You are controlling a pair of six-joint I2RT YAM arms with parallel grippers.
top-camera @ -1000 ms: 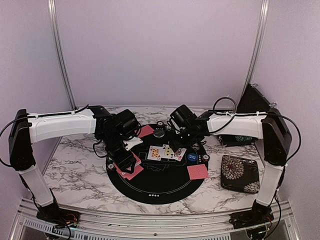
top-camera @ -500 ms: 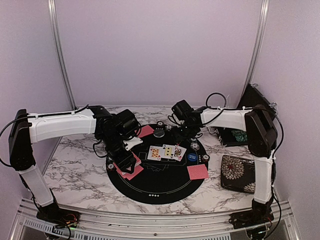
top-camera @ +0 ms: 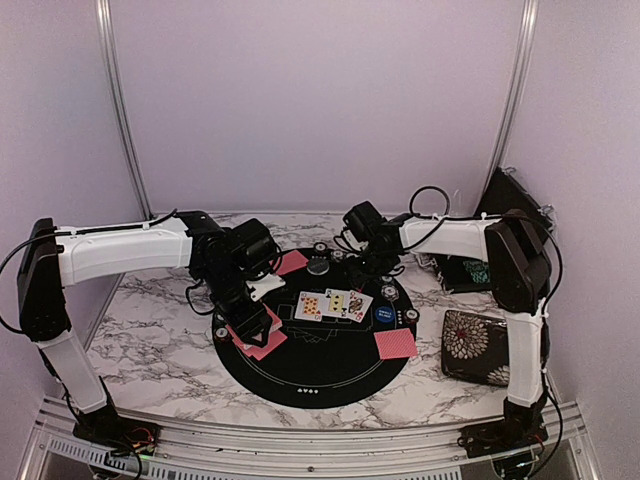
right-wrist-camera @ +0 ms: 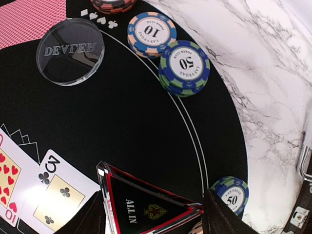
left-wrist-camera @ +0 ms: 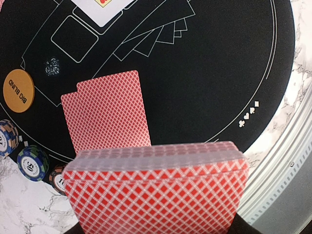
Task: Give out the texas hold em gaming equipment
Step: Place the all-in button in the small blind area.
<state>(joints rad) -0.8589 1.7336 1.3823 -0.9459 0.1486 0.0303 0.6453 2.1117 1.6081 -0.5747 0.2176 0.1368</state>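
Closest, the left gripper [top-camera: 250, 325] is clamped on a thick deck [left-wrist-camera: 156, 195] of red lattice-backed cards, its fingers cut off by the frame. Beyond those jaws lie 2 overlapped face-down cards [left-wrist-camera: 107, 112] on the black mat [left-wrist-camera: 209, 73]. Across, the right gripper [right-wrist-camera: 155, 218] pinches a glossy, red-edged black triangle marker [right-wrist-camera: 146, 204]. Past it sit striped chip stacks [right-wrist-camera: 184, 66] and a clear round disc [right-wrist-camera: 70, 50], its lettering hard to read.

The desk [right-wrist-camera: 273, 73] looks like smooth polished white marble, the round mat [left-wrist-camera: 204, 83] matt black and cloth-like, the card deck [left-wrist-camera: 156, 195] glossy coated paper, the dealer button [right-wrist-camera: 70, 51] clear shiny plastic, and the triangle marker [right-wrist-camera: 146, 207] glossy black plastic with clear edges.
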